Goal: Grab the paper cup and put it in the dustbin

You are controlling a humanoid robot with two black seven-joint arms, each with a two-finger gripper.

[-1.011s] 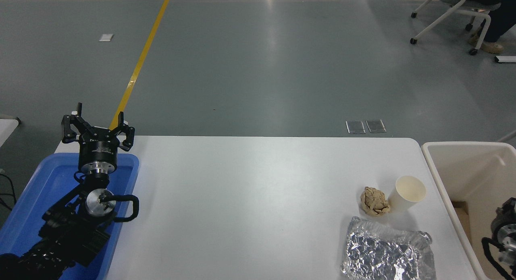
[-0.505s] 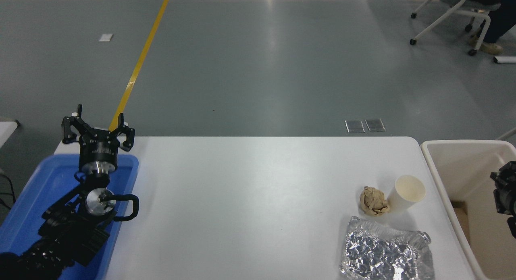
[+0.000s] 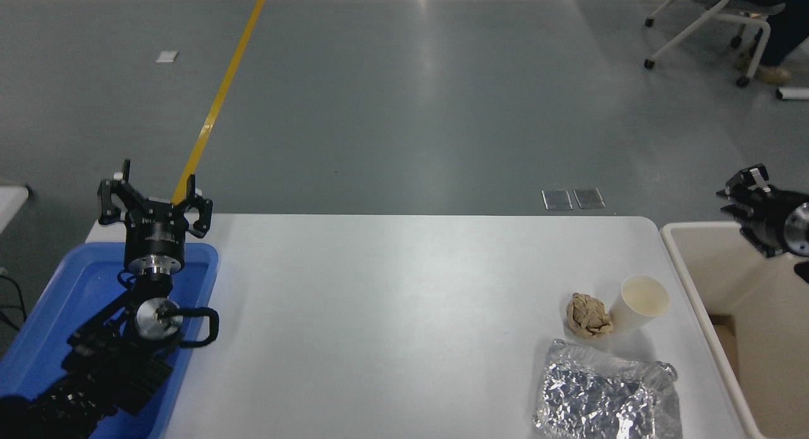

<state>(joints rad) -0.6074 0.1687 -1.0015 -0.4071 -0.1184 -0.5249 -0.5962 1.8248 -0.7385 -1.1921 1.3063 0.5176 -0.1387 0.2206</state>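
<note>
The paper cup (image 3: 639, 309) stands upright near the table's right edge; it is white with a cream inside. The cream dustbin (image 3: 681, 262) stands just off the table's right end, reaching out of the picture. My right gripper (image 3: 734, 205) comes in from the right edge, raised above the dustbin's far rim and pointing left. Its fingers are apart and hold nothing. It is well above and to the right of the cup. My left arm is parked at the lower left, with its gripper (image 3: 155, 183) open over the far end of a blue tray (image 3: 57, 300).
A crumpled brown paper ball (image 3: 588, 316) touches the cup's left side. A crinkled foil tray (image 3: 607, 395) lies in front of both. A brown piece (image 3: 723, 328) lies inside the dustbin. A wheeled chair (image 3: 701, 22) and a person's shoe (image 3: 772, 74) are on the floor, far right.
My right gripper has risen from low over the dustbin to above its far rim and now points left. The cup, ball, foil and left arm have stayed put.
</note>
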